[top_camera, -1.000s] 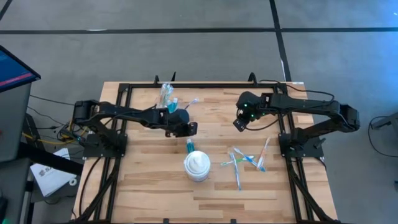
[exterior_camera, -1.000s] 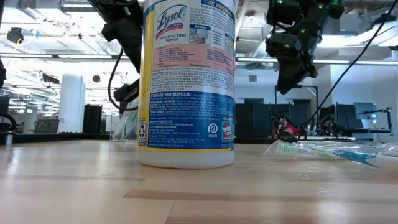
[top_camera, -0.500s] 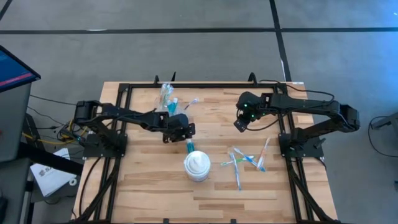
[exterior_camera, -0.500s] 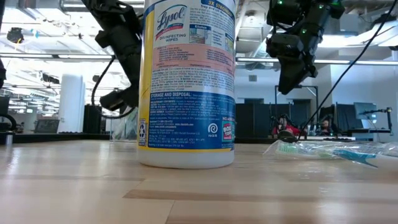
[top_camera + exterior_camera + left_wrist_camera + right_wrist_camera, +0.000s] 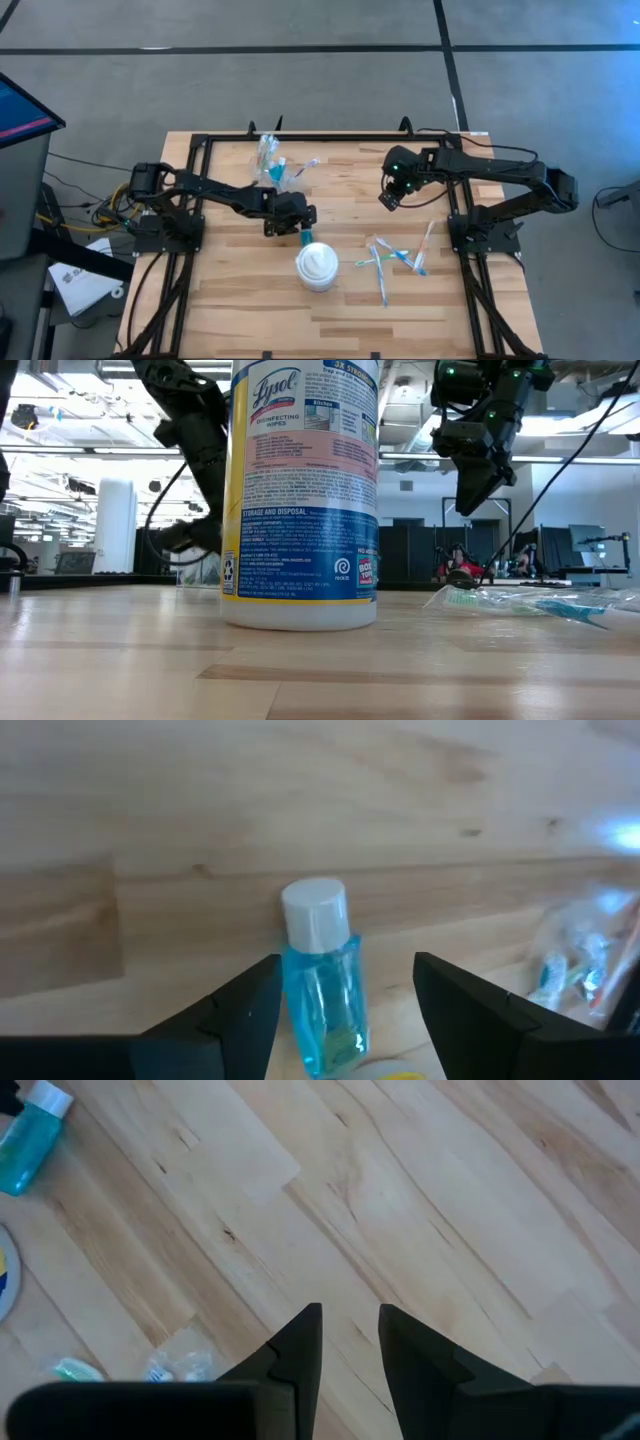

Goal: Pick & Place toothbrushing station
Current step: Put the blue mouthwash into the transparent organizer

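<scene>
- Since one second ago, the left tool [image 5: 301, 222] has travelled nearward from the far cups and its fingers have spread wide; the right tool [image 5: 390, 195] has barely shifted.
- Nearest the camera in the low view stands the wipes canister [image 5: 301, 490], upright at the table [image 5: 250, 300] centre; it is not part of the station and blocks most of the view across the table.
- To its right lie loose toothbrushes [image 5: 385, 262], several of them wrapped, scattered flat and well apart from both tools. Judgement: these await collection.
- Just beyond the canister lies the blue tube [image 5: 320, 990] with its white cap [image 5: 315, 913]. It rests flat on the wood, cap pointing toward the far edge.
- In the left wrist view the left tool's fingers [image 5: 245, 1015] stand spread on either side of the tube body, one close against it and the other apart. Judgement: this placement suits a side pinch across the tube, which is not yet made.
- Farther right, the right tool hangs above bare table, well apart from any station item, its fingers [image 5: 300, 1342] narrowly parted with nothing between them. Judgement: it is waiting.
- Farthest, near the far edge left of centre, stand the clear cups [image 5: 268, 158], already holding brushes; another wrapped toothbrush [image 5: 308, 163] lies just to their right.
</scene>
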Tool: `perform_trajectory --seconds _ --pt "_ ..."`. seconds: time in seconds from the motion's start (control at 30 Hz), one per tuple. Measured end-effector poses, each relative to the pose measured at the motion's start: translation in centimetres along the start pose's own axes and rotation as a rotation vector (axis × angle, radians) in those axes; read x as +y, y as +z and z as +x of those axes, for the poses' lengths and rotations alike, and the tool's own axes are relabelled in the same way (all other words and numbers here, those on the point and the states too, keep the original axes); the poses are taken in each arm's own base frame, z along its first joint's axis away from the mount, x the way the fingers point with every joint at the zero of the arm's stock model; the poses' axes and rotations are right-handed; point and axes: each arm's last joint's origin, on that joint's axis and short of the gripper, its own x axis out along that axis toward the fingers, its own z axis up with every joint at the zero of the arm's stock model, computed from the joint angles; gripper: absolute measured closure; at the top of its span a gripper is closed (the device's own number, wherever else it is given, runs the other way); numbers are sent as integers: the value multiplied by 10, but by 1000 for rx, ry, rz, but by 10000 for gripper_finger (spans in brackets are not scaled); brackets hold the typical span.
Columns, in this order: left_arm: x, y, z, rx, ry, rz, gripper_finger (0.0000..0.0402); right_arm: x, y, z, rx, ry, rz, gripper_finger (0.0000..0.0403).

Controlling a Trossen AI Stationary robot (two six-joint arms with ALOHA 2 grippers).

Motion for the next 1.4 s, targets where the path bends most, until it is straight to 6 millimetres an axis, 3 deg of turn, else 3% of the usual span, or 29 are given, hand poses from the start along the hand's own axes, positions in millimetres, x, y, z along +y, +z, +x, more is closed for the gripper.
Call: perform_trajectory --seconds 0.53,1.17,1.4 --pt "4 1 23 12 26 -13 179 0 -1 0 9 -2 -27 308" --pt "4 9 23 -44 18 -29 179 0 -1 0 11 -2 -28 308" --pt "5 10 24 -57 28 -5 216 0 -1 0 11 -2 -28 308"
